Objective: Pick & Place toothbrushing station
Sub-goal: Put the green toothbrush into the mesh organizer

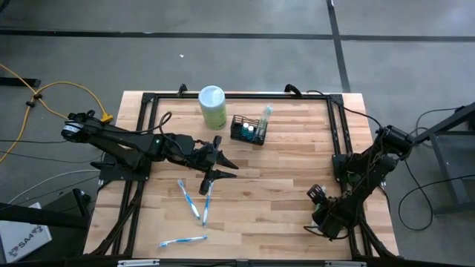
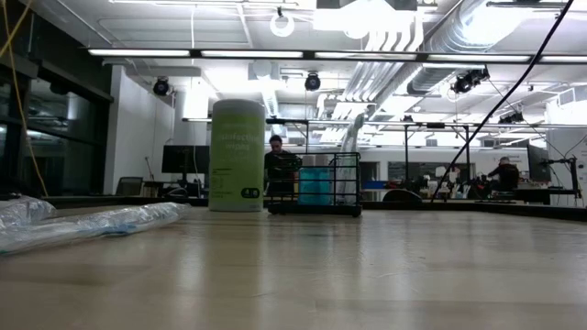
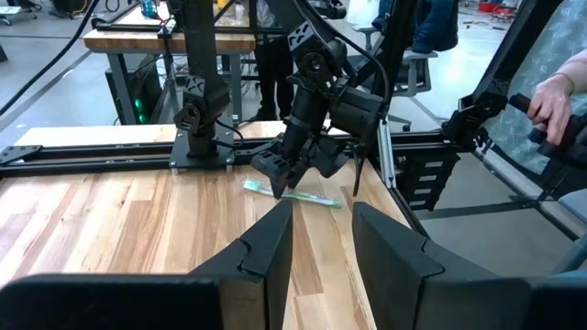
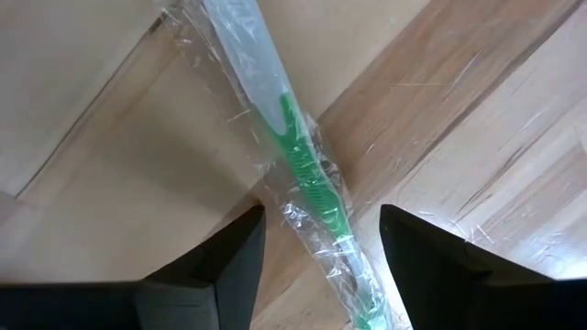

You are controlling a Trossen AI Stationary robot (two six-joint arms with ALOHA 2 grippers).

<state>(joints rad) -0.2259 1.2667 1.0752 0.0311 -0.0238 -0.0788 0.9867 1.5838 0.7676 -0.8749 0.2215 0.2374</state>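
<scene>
The black wire-mesh basket point(image 1: 248, 130) stands at the table's far middle, with a wrapped toothbrush point(image 1: 265, 117) upright in it; it also shows in the low view point(image 2: 314, 186). My right gripper point(image 4: 321, 229) is open near the table's front right point(image 1: 320, 215) and points down. A green toothbrush in clear wrap point(image 4: 298, 156) lies on the wood between its fingers and is untouched. The left wrist view shows this toothbrush point(image 3: 295, 195) under my right gripper point(image 3: 298, 170). My left gripper point(image 1: 230, 169) is open and empty over the table's middle point(image 3: 323, 225).
A pale green canister with a white lid point(image 1: 212, 106) stands left of the basket. Blue wrapped toothbrushes point(image 1: 194, 200) point(image 1: 182, 241) lie at the front left; one shows in the low view point(image 2: 92, 225). A black frame rail point(image 1: 237, 95) rims the table. A person's hand point(image 3: 558, 99) is beyond the table's right side.
</scene>
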